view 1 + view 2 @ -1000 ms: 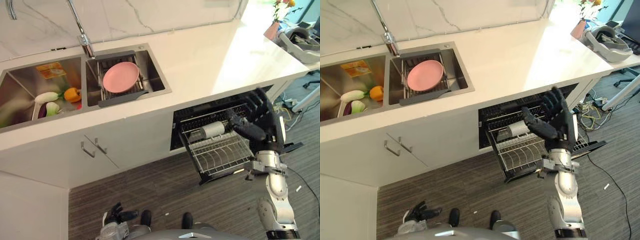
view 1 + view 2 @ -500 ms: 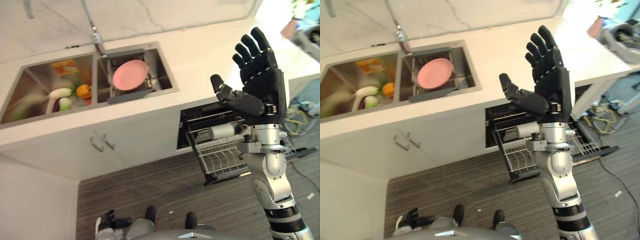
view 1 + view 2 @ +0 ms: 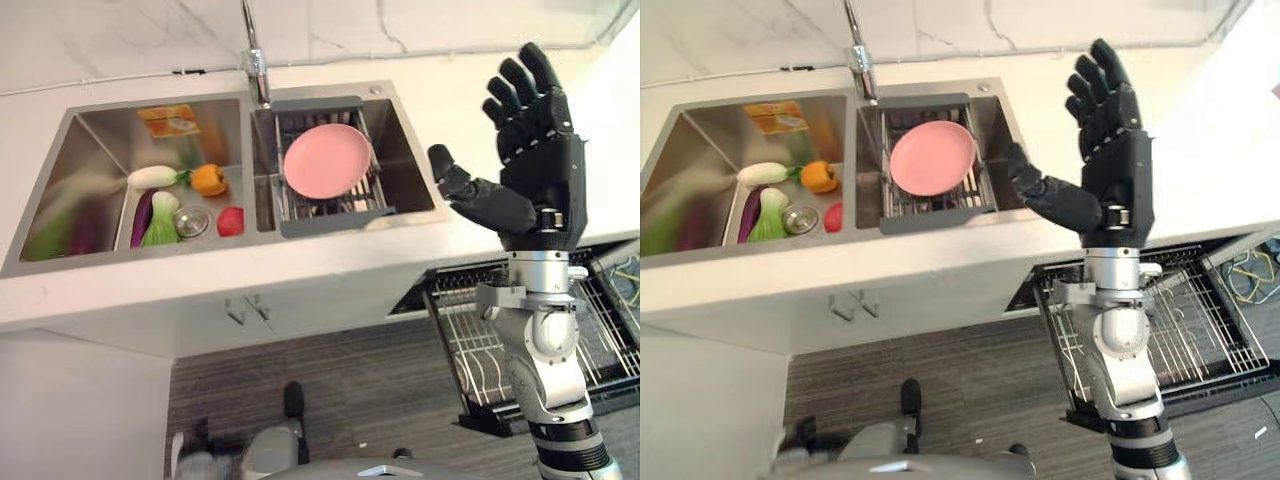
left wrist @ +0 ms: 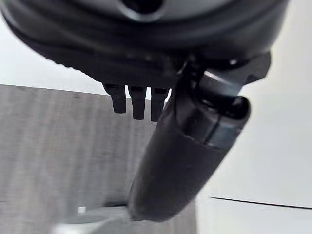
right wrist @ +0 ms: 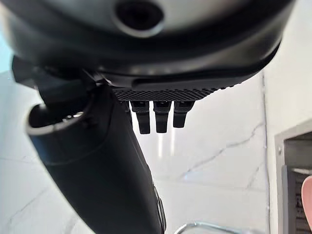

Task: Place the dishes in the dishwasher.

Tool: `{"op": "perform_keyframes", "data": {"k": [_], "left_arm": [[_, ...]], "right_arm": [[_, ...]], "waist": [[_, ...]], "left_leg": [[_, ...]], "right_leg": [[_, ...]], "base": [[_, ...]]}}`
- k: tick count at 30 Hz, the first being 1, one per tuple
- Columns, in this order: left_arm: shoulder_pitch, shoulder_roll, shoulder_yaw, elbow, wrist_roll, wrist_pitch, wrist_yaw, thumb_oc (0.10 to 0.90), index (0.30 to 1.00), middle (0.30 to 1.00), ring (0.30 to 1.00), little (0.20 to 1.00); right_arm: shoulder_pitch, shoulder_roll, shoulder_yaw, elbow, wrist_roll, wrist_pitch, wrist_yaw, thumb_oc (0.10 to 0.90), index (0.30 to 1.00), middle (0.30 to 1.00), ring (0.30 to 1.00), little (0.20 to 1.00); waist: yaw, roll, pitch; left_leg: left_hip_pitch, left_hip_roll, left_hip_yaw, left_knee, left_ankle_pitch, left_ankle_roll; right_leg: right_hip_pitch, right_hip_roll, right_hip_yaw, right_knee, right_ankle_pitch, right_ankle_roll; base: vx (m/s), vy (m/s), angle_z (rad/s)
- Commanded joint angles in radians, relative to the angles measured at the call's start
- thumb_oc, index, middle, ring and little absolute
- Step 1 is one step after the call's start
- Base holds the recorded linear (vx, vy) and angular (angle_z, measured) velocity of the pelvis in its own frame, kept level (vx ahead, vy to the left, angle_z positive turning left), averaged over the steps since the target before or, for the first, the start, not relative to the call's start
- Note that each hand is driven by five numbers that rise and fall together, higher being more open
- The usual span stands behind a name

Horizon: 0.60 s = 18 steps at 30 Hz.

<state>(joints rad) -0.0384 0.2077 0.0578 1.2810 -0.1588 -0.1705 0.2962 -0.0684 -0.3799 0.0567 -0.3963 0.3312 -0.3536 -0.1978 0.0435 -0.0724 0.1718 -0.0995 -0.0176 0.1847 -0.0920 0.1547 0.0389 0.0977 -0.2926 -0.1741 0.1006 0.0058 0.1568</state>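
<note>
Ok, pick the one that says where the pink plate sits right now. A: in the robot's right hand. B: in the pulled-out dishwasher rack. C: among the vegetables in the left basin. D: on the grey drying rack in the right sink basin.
D: the pink plate lies on the grey drying rack in the right sink basin, while the right hand is raised open and empty beside it.

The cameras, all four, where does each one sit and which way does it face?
Left eye view: on the head, looking down at the sink, pink plate and dishwasher rack; raised open right hand shows.
Right eye view: beside it, same scene.
Left wrist view: along the left hand toward the floor.
Right wrist view: along the right hand toward the marble wall.
Both eye views share the plate.
</note>
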Motion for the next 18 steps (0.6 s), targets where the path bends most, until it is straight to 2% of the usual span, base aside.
{"op": "perform_keyframes", "data": {"k": [1,2,6,7,8,9,12,18], "left_arm": [[0.003,0.023,-0.059,0.035,0.035,-0.007,0.001,0.800,0.900,0.900,0.900,0.900],[-0.003,0.026,-0.079,0.023,0.054,-0.010,-0.004,0.800,0.900,0.900,0.900,0.900],[-0.003,0.025,-0.079,0.023,0.055,-0.010,-0.004,0.800,0.900,0.900,0.900,0.900],[-0.009,0.027,-0.082,0.029,0.041,-0.015,-0.029,0.800,0.900,0.900,0.900,0.900],[0.008,0.037,-0.067,0.015,0.044,-0.023,-0.010,0.800,0.900,0.900,0.900,0.900],[-0.001,0.028,-0.063,0.024,0.045,-0.021,-0.008,0.800,0.900,0.900,0.900,0.900],[0.007,0.014,-0.058,0.032,0.031,-0.016,-0.012,0.800,0.900,0.900,0.900,0.900],[0.051,-0.026,-0.092,0.032,0.067,-0.012,-0.028,0.800,0.900,0.900,0.900,0.900]], "right_arm": [[-0.070,-0.026,-0.061,-0.077,-0.050,-0.060,0.010,0.800,0.900,0.900,0.900,0.900],[-0.057,-0.027,-0.072,-0.080,-0.060,-0.059,0.010,0.800,0.900,0.900,0.900,0.900],[-0.057,-0.028,-0.072,-0.081,-0.060,-0.058,0.010,0.800,0.900,0.900,0.900,0.900],[-0.037,-0.032,-0.132,-0.079,-0.101,-0.071,-0.055,0.800,0.900,0.900,0.900,0.900],[0.001,-0.026,-0.098,-0.091,-0.054,-0.061,0.021,0.800,0.900,0.900,0.900,0.900],[0.021,-0.036,-0.105,-0.094,-0.038,-0.062,0.028,0.800,0.900,0.900,0.900,0.900],[0.026,-0.038,-0.118,-0.090,-0.038,-0.052,0.020,0.800,0.900,0.900,0.900,0.900],[0.062,-0.030,-0.141,-0.077,-0.043,-0.047,0.019,0.800,0.900,0.900,0.900,0.900]], "waist": [[-0.053,0.021,-0.011],[-0.087,0.037,-0.001],[-0.085,0.041,-0.004],[-0.109,0.031,0.000],[-0.107,0.026,-0.001],[-0.099,0.018,-0.024],[-0.091,0.016,-0.045],[-0.082,0.021,-0.063]], "left_leg": [[0.093,0.034,-0.078,0.005,-0.152,-0.037],[0.105,0.036,-0.111,0.005,-0.159,-0.038],[0.100,0.042,-0.109,0.005,-0.157,-0.040],[0.113,0.026,-0.134,0.005,-0.169,-0.048],[0.130,0.034,-0.136,0.005,-0.161,-0.054],[0.128,0.037,-0.131,0.005,-0.159,-0.059],[0.134,0.040,-0.126,0.005,-0.163,-0.067],[0.153,0.049,-0.132,0.005,-0.169,-0.077]], "right_leg": [[-0.096,0.077,0.165,0.268,-0.033,0.023],[-0.140,0.170,0.236,0.268,-0.107,0.006],[-0.147,0.176,0.237,0.269,-0.103,0.003],[-0.157,0.217,0.233,0.082,-0.123,-0.034],[-0.087,0.204,0.199,0.007,-0.115,-0.035],[-0.038,0.206,0.205,-0.081,-0.108,-0.048],[0.008,0.195,0.178,-0.162,-0.078,-0.045],[0.035,0.197,0.186,-0.188,-0.086,-0.051]], "base": [[0.23,0.215,0.10],[0.20,0.148,0.03],[0.06,-0.010,0.37],[0.23,-0.103,0.82],[0.29,-0.174,0.67],[0.09,-0.115,0.42],[0.09,-0.090,0.46],[0.05,-0.042,-0.12]]}}
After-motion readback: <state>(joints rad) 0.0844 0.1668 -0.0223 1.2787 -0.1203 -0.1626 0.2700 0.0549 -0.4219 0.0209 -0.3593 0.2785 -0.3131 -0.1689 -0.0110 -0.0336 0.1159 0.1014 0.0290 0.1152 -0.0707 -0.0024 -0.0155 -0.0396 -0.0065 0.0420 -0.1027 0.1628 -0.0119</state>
